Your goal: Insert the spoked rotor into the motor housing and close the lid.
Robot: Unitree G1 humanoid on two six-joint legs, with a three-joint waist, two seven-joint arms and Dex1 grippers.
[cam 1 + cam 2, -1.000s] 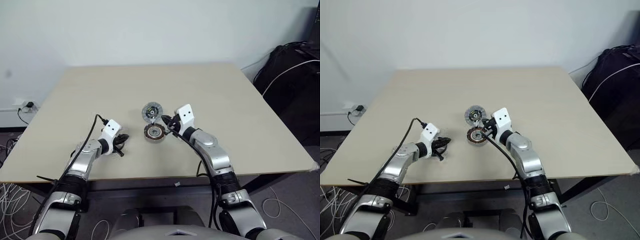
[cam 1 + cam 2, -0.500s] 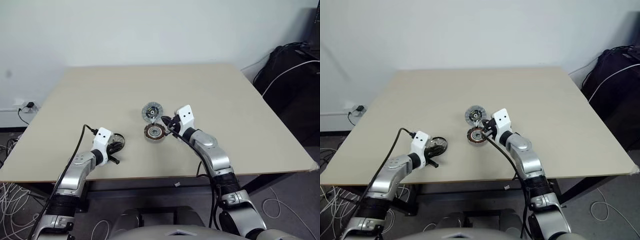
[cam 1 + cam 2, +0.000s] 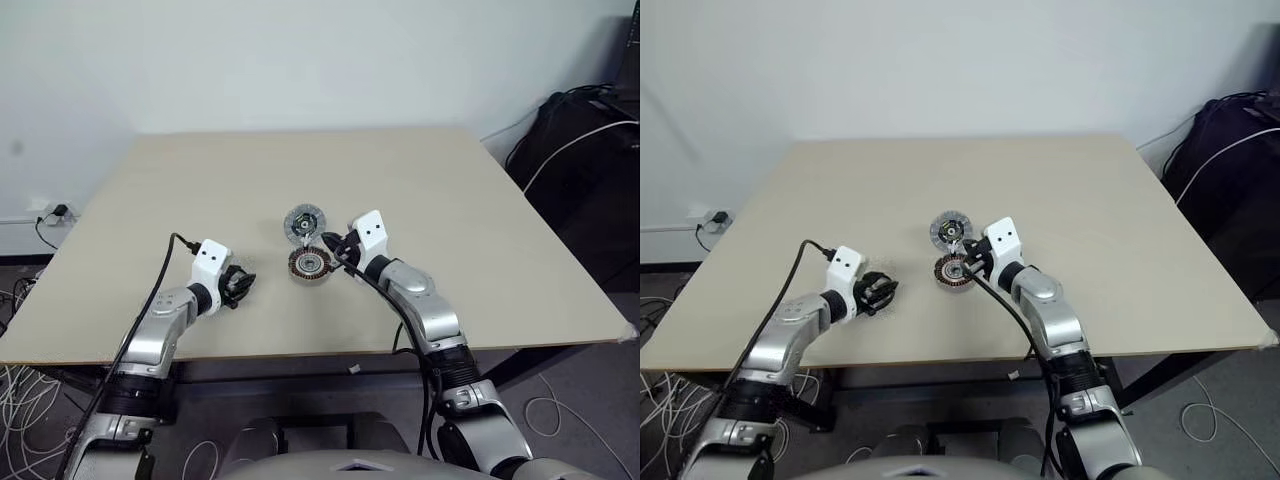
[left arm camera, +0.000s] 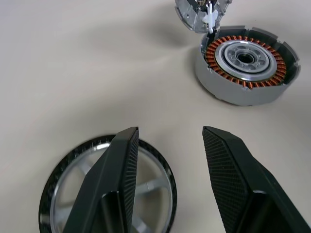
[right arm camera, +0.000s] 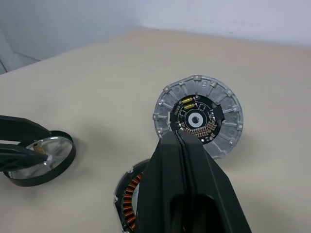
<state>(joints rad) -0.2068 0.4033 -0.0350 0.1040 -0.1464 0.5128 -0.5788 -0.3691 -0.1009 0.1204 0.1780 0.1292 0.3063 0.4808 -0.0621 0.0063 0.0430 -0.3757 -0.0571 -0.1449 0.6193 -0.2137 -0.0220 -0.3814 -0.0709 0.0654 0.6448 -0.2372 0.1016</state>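
Left wrist view: L gripper (image 4: 167, 145) jaws apart, straddling dark-rimmed, pale-spoked rotor ring (image 4: 109, 189) w/o clamping; likely light, stiff, thin — pinch rim. R gripper (image 5: 181, 145) jaws together.

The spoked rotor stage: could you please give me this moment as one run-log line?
left pincer: open over spoked rotor | right pincer: shut | motor housing: no rotor inside | lid: open, tilted up at housing rim

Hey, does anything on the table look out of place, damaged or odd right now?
Nothing stands out. The spoked rotor lies flat on the table, the motor housing sits upright and open, and the lid stands open at its edge.
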